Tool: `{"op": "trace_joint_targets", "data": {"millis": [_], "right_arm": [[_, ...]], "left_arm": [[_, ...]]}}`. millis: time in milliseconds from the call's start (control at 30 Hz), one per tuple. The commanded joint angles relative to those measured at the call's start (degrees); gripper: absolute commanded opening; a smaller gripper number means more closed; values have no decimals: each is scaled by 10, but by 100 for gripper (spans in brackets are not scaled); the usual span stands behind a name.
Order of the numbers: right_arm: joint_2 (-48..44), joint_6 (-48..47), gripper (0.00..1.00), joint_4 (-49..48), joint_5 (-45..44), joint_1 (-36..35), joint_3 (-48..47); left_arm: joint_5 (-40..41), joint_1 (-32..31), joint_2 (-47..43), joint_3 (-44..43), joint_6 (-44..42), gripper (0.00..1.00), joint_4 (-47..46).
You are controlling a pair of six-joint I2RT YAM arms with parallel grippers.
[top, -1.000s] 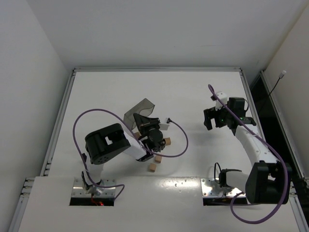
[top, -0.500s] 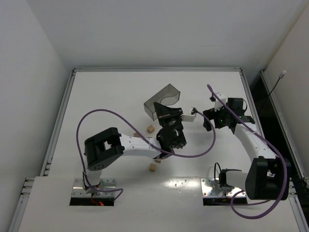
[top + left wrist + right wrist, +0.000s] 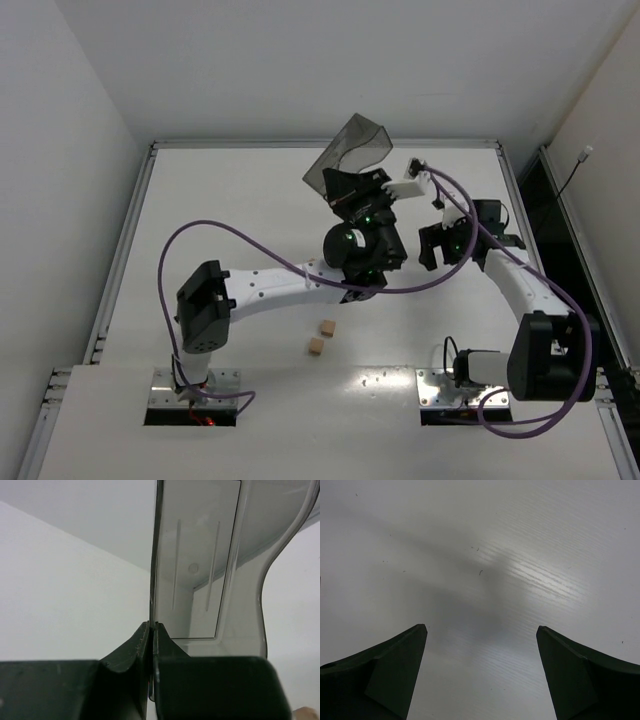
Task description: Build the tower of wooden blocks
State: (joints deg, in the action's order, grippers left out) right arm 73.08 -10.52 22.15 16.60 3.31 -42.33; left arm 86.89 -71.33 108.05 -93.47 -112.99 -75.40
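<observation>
Wood blocks [image 3: 327, 328], two seen close together on the desk [image 3: 200, 200] near the bases, look light, rigid, small: pinch across opposite flat faces; left end effector [image 3: 151, 630] is clamped on the grey tray [image 3: 200, 570] wall, right end effector [image 3: 480, 675] gapes apart above desk.

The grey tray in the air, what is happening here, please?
The left pincer is shut on one wall of the grey translucent tray and holds it up, tilted, over the far side of the table. The right pincer is open above bare table and holds nothing. Two wood blocks lie loose on the table nearer the arm bases, not stacked; nothing is built yet.
</observation>
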Motion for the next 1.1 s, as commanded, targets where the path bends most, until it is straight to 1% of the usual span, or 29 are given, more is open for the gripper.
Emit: {"op": "trace_joint_targets", "data": {"millis": [0,33,67,100,133,167,233,267,400,567,600,667,700,767,800,867,900,1000,1033,1067], "right_arm": [[0,-9,88,-1,33,4,-31],[7,-9,88,7,40,4,-37],[7,-9,88,7,40,4,-43],[7,-15,88,12,47,4,-43],[14,-15,88,12,53,4,-49],[20,-15,88,12,53,4,-49],[25,-15,88,12,58,4,-55],[30,-15,88,12,63,4,-55],[36,-15,88,12,63,4,-55],[46,-15,88,12,74,4,-55],[51,-15,88,12,74,4,-60],[58,-15,88,12,74,4,-65],[58,-15,88,12,74,4,-65],[58,-15,88,12,74,-1,-72],[64,-15,88,12,74,-1,-72],[64,-10,88,4,74,-1,-72],[64,-10,88,4,74,-1,-72],[69,-10,88,4,74,-1,-72],[69,-10,88,4,74,-1,-72],[75,-10,88,4,74,-1,-72]], "left_arm": [[148,-8,16,-113,-186,0,-320],[148,-8,30,-196,-242,0,-320],[148,-16,48,-248,-273,0,-320],[148,-16,91,-302,-305,0,-320],[148,-24,115,-359,-338,0,-320],[148,-29,137,-454,-402,0,-320],[148,-35,174,-513,-443,0,-326],[148,-35,175,-519,-456,0,-326],[148,-35,139,-474,-467,0,-326],[148,-35,131,-487,-481,0,-296],[148,-35,123,-473,-506,0,-296],[148,-35,123,-486,-509,0,-281],[148,-35,123,-486,-528,0,-292],[148,-35,123,-492,-523,0,-298],[148,-35,116,-477,-522,0,-318],[143,-35,104,-477,-493,0,-312],[132,-35,97,-471,-461,0,-312],[144,-35,80,-465,-409,0,-312],[144,-35,74,-471,-350,0,-312],[144,-35,66,-463,-324,0,-312]]}}
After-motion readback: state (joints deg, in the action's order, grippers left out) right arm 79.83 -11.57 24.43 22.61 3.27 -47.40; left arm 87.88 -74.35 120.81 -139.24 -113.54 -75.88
